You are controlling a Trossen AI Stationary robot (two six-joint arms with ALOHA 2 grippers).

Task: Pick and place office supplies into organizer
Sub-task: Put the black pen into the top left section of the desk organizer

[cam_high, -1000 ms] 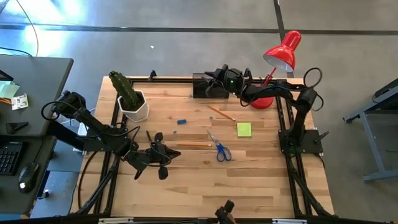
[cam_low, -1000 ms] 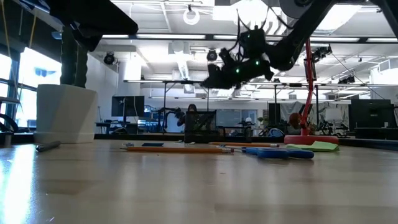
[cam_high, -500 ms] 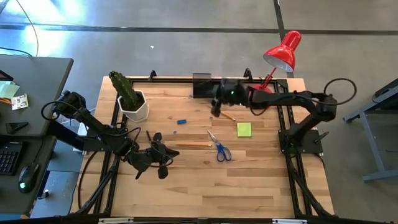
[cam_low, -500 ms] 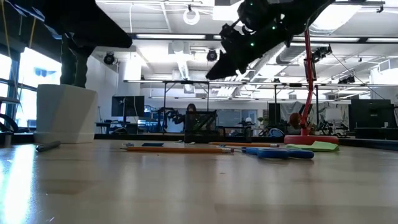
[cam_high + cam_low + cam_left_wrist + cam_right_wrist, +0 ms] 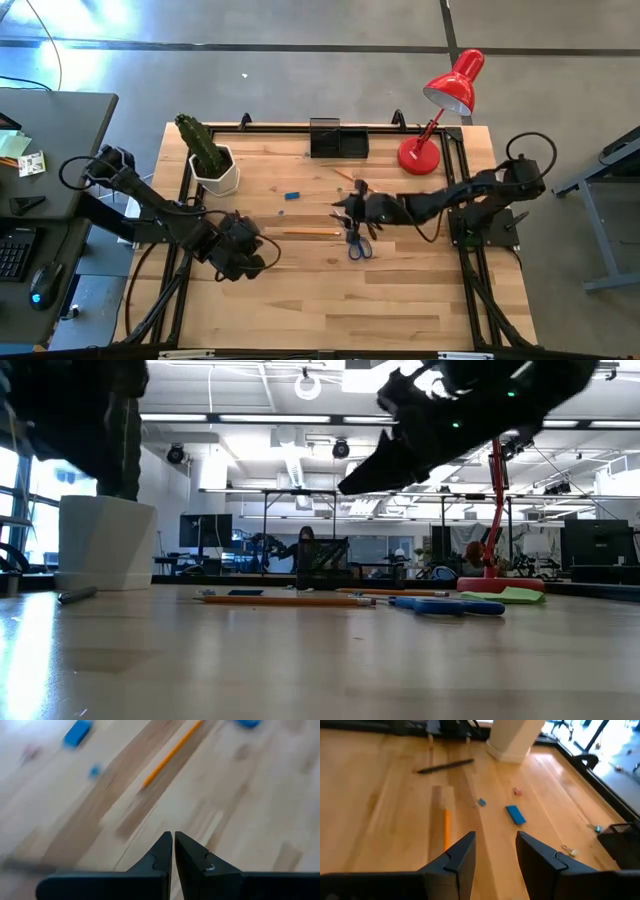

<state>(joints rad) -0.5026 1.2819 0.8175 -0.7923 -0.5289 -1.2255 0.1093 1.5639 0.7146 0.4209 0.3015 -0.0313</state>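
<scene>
Right gripper [image 5: 345,208] spread and empty, hovering mid-worktop right over the scissors [image 5: 356,243]. Left gripper [image 5: 173,851] pressed together, empty, moving at 8 o'clock. Pencil [image 5: 310,233] just beside the scissors at 9 o'clock; sticky pad [image 5: 392,208] at 3 o'clock; organizer [image 5: 338,139] at 12 o'clock edge.

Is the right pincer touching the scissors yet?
Apart. In the low view the right pincer hangs well above the scissors flat on the table.
</scene>
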